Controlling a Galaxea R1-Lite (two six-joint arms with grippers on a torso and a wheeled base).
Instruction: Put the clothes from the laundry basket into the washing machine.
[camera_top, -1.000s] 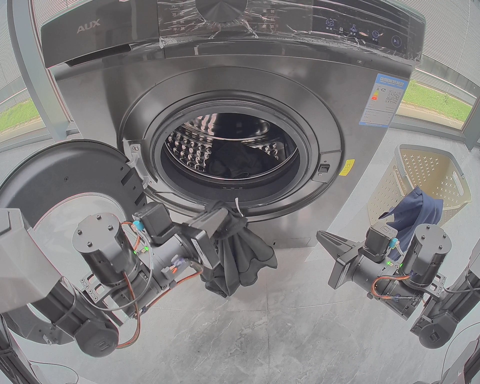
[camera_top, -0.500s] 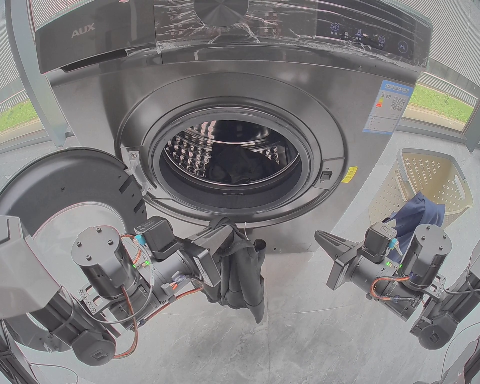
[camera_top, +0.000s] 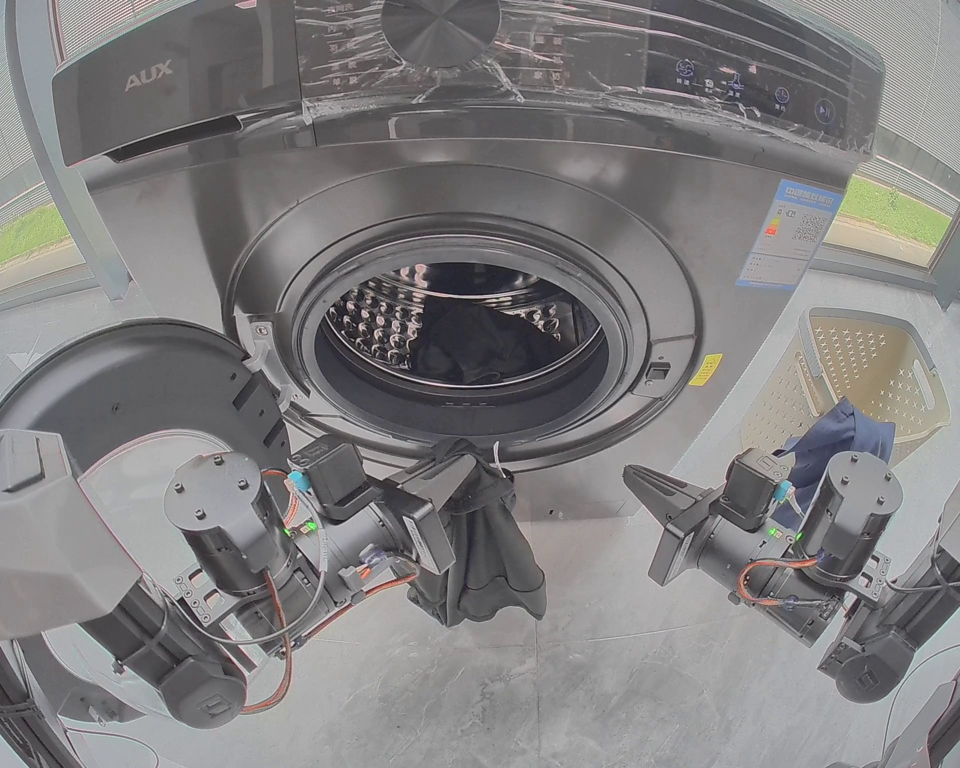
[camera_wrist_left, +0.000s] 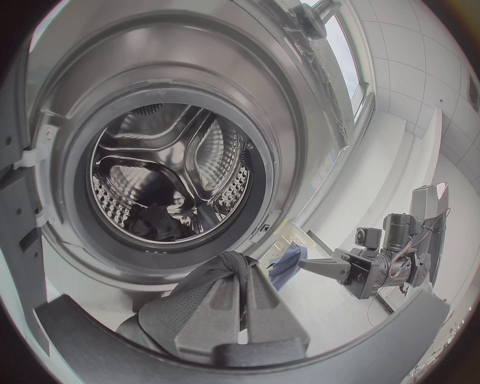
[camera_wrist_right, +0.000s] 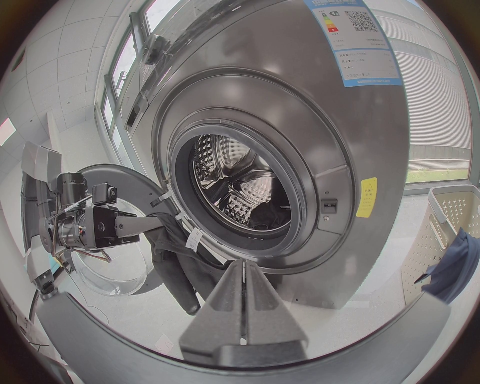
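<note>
The washing machine (camera_top: 470, 190) stands ahead with its round door (camera_top: 130, 390) swung open to the left. Dark clothes (camera_top: 480, 340) lie inside the drum (camera_wrist_left: 165, 180). My left gripper (camera_top: 465, 465) is shut on a black garment (camera_top: 485, 550), which hangs just below and in front of the drum opening. The same garment (camera_wrist_left: 200, 295) drapes over the left gripper (camera_wrist_left: 245, 267). My right gripper (camera_top: 640, 482) is shut and holds nothing, low at the right of the machine. A navy garment (camera_top: 835, 435) hangs over the rim of the beige laundry basket (camera_top: 880, 365).
The basket stands on the floor at the machine's right side. Grey tiled floor (camera_top: 600, 680) spreads in front of the machine. The open door sits close behind my left arm. Windows run along the walls on both sides.
The whole head view has shifted, with the machine larger and lower, so the camera moved closer. The black garment swings under the left gripper, which sits nearer the drum opening.
</note>
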